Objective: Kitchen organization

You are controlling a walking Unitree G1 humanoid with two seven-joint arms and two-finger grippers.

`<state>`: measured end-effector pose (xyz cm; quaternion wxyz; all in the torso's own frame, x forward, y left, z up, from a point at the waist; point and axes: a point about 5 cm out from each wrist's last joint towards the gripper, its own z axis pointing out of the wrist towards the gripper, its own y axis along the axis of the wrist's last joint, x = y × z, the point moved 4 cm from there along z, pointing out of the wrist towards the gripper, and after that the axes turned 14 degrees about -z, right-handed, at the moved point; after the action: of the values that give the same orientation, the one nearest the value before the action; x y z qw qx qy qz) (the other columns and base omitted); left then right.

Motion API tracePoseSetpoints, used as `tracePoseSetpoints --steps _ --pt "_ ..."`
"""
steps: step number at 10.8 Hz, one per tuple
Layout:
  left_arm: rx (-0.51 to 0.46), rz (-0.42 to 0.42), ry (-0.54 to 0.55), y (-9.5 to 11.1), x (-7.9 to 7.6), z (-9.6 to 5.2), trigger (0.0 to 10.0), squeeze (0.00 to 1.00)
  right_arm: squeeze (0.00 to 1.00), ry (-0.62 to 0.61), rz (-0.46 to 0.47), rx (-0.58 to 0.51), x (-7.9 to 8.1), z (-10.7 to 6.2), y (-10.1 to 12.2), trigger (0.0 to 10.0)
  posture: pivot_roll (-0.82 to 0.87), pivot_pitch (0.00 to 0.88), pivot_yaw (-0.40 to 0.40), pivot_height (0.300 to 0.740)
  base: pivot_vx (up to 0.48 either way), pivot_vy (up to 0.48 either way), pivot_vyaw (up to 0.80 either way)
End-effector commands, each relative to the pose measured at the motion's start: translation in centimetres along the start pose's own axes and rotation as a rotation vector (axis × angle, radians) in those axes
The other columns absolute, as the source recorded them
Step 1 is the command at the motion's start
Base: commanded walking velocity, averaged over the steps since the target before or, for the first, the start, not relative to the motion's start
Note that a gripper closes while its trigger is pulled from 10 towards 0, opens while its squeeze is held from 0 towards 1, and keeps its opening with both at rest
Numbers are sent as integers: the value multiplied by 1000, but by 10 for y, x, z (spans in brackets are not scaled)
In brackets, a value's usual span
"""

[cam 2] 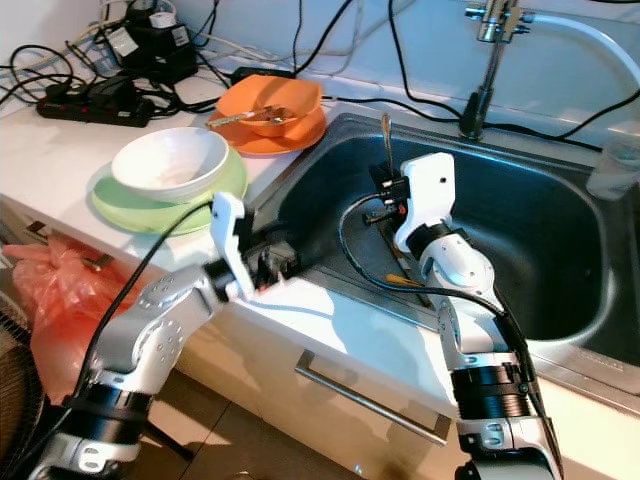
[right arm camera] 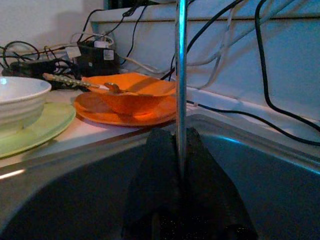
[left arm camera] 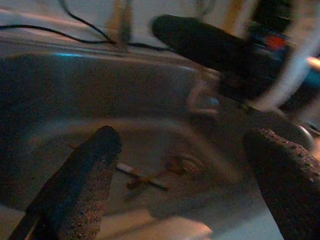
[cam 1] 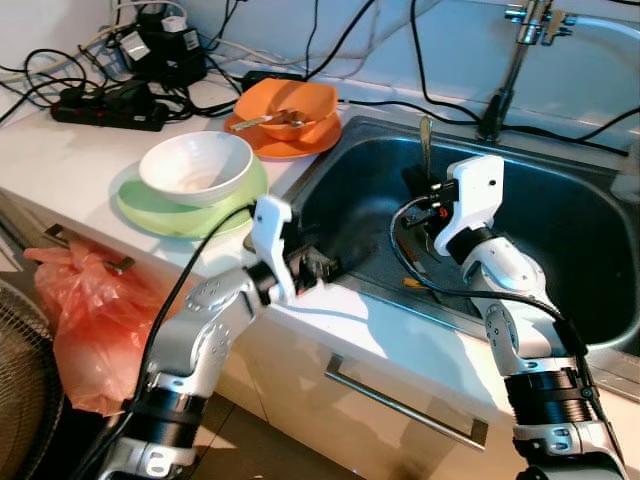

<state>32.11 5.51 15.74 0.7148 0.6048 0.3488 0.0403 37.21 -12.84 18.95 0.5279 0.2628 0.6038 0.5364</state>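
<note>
We hold a slim metal utensil [right arm camera: 180, 75] upright in our right gripper [cam 1: 428, 185], its two black fingers [right arm camera: 155, 170] clenched on the lower shaft, over the stainless sink [cam 1: 560, 215]; which kind of utensil it is cannot be read from the frames. Our left gripper [cam 1: 318, 265] is moving at the sink's near-left rim with its fingers [left arm camera: 87, 175] spread apart and grasping nothing, aimed at small utensils [left arm camera: 145, 176] lying crossed on the basin floor. On the counter to the left stand an orange bowl [cam 1: 287, 104] on an orange plate [cam 1: 290, 145], holding a spoon [right arm camera: 80, 81], and a white bowl [cam 1: 196, 165] on a green plate [cam 1: 160, 210]. Risk: the grip sits low on a long smooth shaft, so a quick wrist turn could let it pivot or slip back into the basin. The right arm's looped cable [cam 1: 410, 255] hangs near the gripper and could snag during transfer. A wide sweep toward the counter could strike the orange bowl or the spoon handle
</note>
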Motion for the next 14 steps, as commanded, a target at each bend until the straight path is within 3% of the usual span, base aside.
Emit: tracePoseSetpoints --steps 1,5,9,11,14 --pt "25 7 -51 -1 -8 -1 10000 1000 0 2 -17 26 -1 0 -4 0 -26 0 45 740 0 0 0" --pt "60 19 -86 -5 -12 -3 10000 1000 0 31 -34 206 1 -7 -42 0 -28 0 44 740 0 0 0" --pt "66 14 -91 -8 -16 -5 10000 1000 0 17 -124 367 -7 -20 -78 0 -24 0 41 740 0 0 0" --pt "72 13 -90 -10 -17 -6 10000 1000 0 -7 -195 423 -13 -26 -93 0 -25 0 39 740 0 0 0" --pt "73 8 -92 -11 -18 -5 10000 1000 0 -100 -253 418 -30 -27 -94 0 -28 0 37 740 0 0 0"
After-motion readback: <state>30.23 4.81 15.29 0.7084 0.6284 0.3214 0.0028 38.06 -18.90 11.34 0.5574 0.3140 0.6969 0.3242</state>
